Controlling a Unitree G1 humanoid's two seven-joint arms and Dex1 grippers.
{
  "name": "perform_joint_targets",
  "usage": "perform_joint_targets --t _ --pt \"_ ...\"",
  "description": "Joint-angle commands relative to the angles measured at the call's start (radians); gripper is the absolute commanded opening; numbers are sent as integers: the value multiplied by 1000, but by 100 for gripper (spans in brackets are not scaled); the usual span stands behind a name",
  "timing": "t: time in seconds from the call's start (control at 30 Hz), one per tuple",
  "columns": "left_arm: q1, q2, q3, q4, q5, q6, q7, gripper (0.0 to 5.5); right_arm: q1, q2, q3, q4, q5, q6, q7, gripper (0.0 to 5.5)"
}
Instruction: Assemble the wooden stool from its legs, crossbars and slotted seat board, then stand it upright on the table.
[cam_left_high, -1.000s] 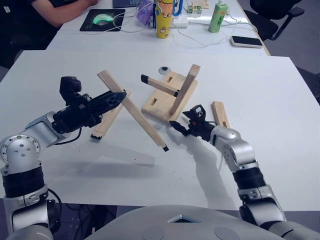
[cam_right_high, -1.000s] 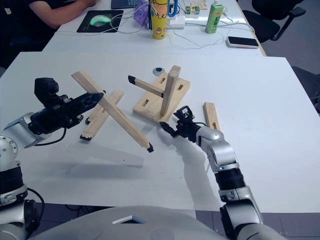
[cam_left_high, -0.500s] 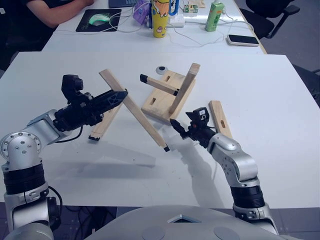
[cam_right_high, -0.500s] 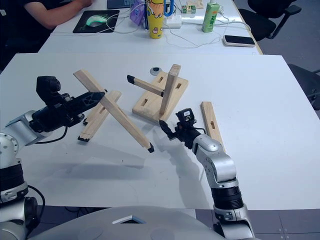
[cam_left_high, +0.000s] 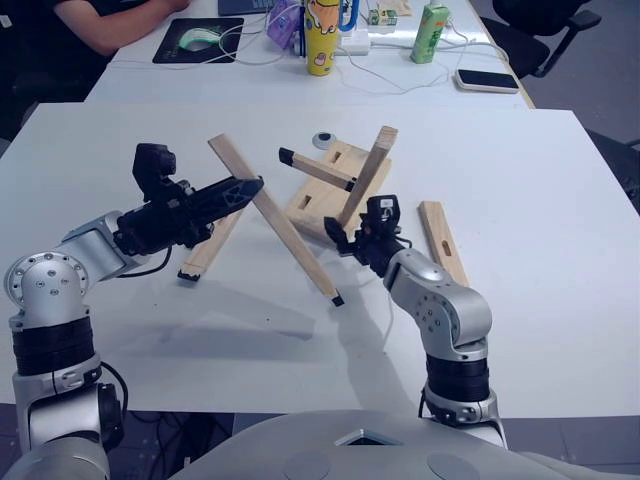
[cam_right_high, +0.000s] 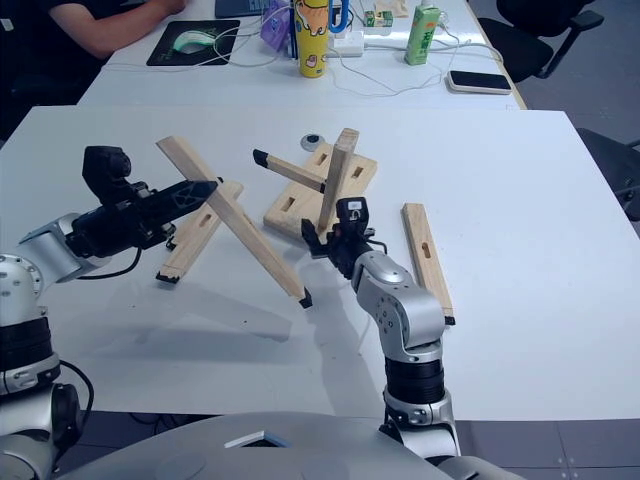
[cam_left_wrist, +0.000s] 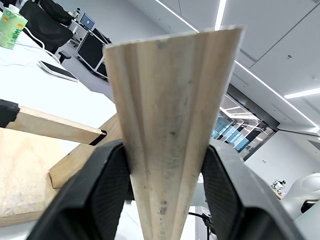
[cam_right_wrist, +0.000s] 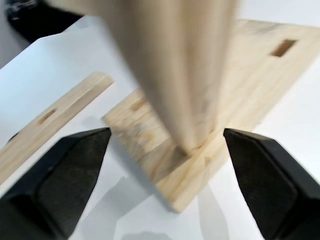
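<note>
On the back desk (cam_left_high: 400, 85) a yellow cup (cam_left_high: 322, 40) stands beside a purple bag (cam_left_high: 288, 25), a green carton (cam_left_high: 430, 32) to its right, a phone (cam_left_high: 488, 81) near the edge, a mouse (cam_left_high: 204, 38) on its dark pad (cam_left_high: 172, 52), and nearer, a round disc (cam_left_high: 327, 139).

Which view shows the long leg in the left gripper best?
Left eye view: the tilted leg shows end to end, clamped toward its upper end by the left gripper. The right eye view matches it. The left wrist view has a close stretch between the fingers.
</note>
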Motion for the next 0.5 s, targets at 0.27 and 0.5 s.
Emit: perform_joint_targets --t 0.27,0.5 --pt "-27 -6 -19 15 31 -4 -21 209 -35 17 -35 106 -25 -91 -76 417" --pt "-6 -11 -6 -3 26 -11 -8 209 -59 -94 -12 68 -88 -86 -45 417"
